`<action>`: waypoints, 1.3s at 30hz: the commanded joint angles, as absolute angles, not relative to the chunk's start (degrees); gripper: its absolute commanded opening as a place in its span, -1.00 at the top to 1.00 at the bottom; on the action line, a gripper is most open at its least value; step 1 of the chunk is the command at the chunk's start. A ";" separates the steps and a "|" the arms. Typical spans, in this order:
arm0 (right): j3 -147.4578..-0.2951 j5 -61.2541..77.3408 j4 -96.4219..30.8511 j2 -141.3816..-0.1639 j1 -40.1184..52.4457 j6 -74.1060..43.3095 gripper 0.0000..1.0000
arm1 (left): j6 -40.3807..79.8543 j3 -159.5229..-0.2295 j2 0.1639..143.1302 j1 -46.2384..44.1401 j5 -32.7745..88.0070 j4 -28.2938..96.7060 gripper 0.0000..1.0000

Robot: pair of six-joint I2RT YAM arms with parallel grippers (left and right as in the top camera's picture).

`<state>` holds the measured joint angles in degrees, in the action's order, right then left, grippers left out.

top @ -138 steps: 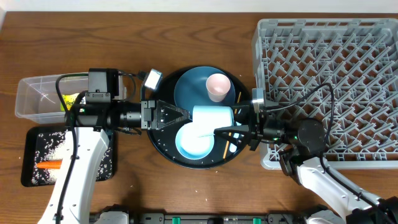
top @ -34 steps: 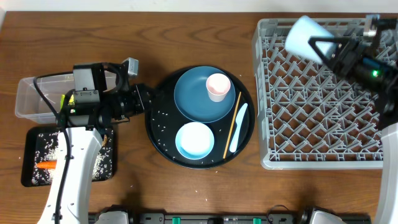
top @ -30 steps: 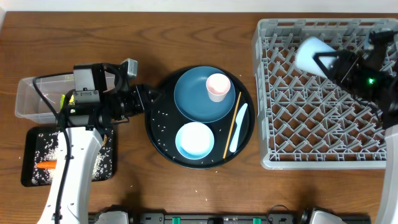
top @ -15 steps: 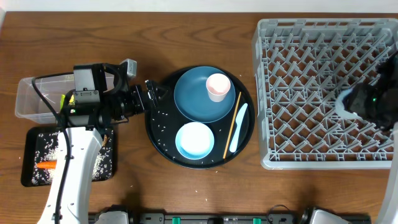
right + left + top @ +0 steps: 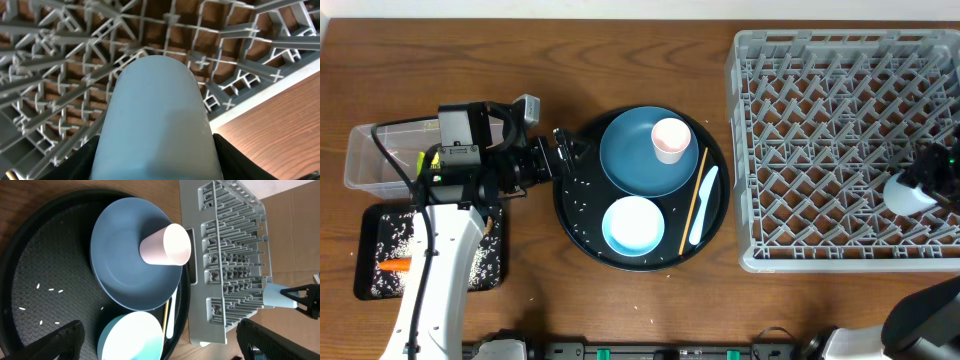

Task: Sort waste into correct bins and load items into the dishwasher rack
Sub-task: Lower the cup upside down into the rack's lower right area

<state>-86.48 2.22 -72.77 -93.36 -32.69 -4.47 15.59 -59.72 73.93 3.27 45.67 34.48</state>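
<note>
The brown wooden table (image 5: 620, 60) carries a large square light-grey plastic lattice rack (image 5: 820, 120) on the right and a round black tray (image 5: 575, 215) in the middle. On the left is a clear rectangular plastic tub (image 5: 375, 170), with a shallow black rectangular tray (image 5: 368, 225) just nearer. The right gripper (image 5: 918, 180) is over the rack's near right corner, its fingers (image 5: 82, 160) clamped on either side of a light-blue cup (image 5: 155, 115). Whether the cup rests on the rack cannot be told. The left gripper (image 5: 568, 152) is spread wide and holds nothing, over the round tray's far left edge. On that tray a large round dark-blue plate (image 5: 632, 165) lies at the far side, with a pale-pink cup (image 5: 669, 138) on it. A light-blue bowl (image 5: 633, 226) sits nearer. To their right are a thin wooden chopstick (image 5: 693, 200) and a pale-blue flat utensil (image 5: 703, 205), side by side. Loose white rice grains (image 5: 582, 185) dot the round tray's left part, and more lie in the rectangular tray with an orange carrot (image 5: 397, 266). A yellow-green printed wrapper (image 5: 430, 158) is in the tub.
</note>
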 commanded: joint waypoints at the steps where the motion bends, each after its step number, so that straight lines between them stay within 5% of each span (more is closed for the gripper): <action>1: -87.46 5.61 -72.18 -93.65 -35.57 -2.70 0.98 | 15.05 -60.12 73.36 3.46 45.34 34.48 -0.96; 39: -85.69 8.01 -68.38 -104.68 -44.07 -3.18 0.98 | 15.05 -60.12 73.36 3.46 45.34 34.48 -0.96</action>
